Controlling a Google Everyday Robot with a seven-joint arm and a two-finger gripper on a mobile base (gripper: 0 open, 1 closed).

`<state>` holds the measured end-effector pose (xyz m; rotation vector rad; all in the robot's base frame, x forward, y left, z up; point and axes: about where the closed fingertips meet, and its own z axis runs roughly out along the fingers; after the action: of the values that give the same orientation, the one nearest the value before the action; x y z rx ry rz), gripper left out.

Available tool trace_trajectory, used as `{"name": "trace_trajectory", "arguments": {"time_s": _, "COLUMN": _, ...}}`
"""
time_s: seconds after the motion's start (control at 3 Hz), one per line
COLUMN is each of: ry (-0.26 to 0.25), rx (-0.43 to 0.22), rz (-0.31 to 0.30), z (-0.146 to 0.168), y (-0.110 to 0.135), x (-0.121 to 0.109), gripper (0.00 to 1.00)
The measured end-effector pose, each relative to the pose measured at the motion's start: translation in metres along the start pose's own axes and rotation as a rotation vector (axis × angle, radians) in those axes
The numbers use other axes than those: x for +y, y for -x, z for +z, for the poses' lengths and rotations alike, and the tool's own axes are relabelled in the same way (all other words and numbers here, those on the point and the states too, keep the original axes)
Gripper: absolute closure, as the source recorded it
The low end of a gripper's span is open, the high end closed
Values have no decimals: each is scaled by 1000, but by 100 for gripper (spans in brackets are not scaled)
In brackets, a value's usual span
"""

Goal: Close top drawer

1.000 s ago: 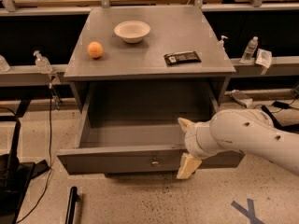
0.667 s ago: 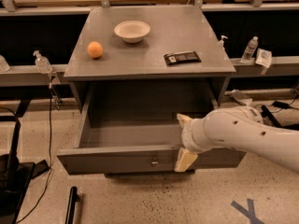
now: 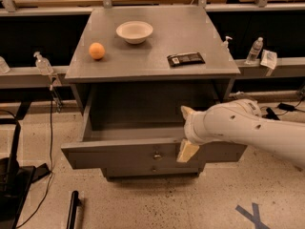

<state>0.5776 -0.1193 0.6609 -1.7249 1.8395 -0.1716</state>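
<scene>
The top drawer of the gray cabinet stands pulled out, its deep box empty and its long front panel facing me with a small metal knob at the centre. My gripper, on a white arm coming from the right, sits at the front panel just right of the knob. Its cream fingers are apart. One fingertip points into the drawer box behind the panel. The other lies against the panel's outer face.
On the cabinet top lie an orange, a white bowl and a dark snack packet. A lower drawer knob shows under the panel. Bottles stand on the side rails, and cables and a black base lie on the floor at left.
My gripper has moved left and toward the cabinet along the front panel. The drawer front has slid in a little.
</scene>
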Motion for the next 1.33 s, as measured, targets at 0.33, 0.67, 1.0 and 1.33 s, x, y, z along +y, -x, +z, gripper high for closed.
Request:
{"name": "trace_trajectory", "arguments": {"time_s": 0.33, "ry": -25, "rx": -1, "rz": -5, "z": 7, "y": 2, "x": -20, "gripper": 0}}
{"name": "trace_trajectory", "arguments": {"time_s": 0.67, "ry": -40, "rx": -6, "rz": -12, "z": 13, "y": 6, "x": -36, "gripper": 0}}
{"name": "trace_trajectory", "arguments": {"time_s": 1.0, "ry": -46, "rx": -14, "rz": -13, "z": 20, "y": 12, "x": -49, "gripper": 0}}
{"name": "trace_trajectory", "arguments": {"time_s": 1.33, "ry": -44, "rx": -20, "rz": -4, "z": 24, "y": 17, "x": -59, "gripper": 0}}
